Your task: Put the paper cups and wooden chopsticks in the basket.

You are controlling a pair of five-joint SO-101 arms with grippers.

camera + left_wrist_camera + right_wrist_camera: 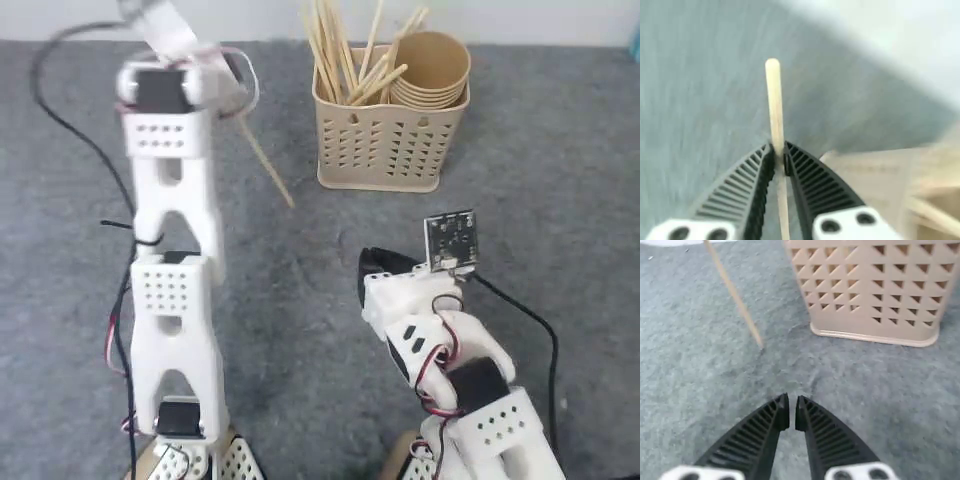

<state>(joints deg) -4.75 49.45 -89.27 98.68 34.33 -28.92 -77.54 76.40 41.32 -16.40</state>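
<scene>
1. Closest to my left eye is my left pincer (pixel 778 150). It is squeezed tight on one wooden chopstick (pixel 773 100), and the stick pokes out past the tips.
2. That stick slants down just beside the basket (pixel 385 150), on the side where the other sticks stand. It is outside the basket. I cannot tell if its low end touches the grey mat (pixel 560 180).
3. My right pincer (pixel 792 412) sits in front of the basket, a bit apart from it. It is almost all the way closed, with only a thin slit at the tips, and it has nothing in it.
4. Inside the basket, a bunch of chopsticks (pixel 345 50) leans at one side. A stack of paper cups (pixel 432 65) sits at the other side.
5. I think the step in hand is bringing this one stick over to the basket.
6. Next, I think I must lift the stick until its low end is higher than the basket's rim. Then I bring it over the open top, tip it more upright, and let go. If I go too low, the stick could bump the basket's wall or push the other sticks.
</scene>
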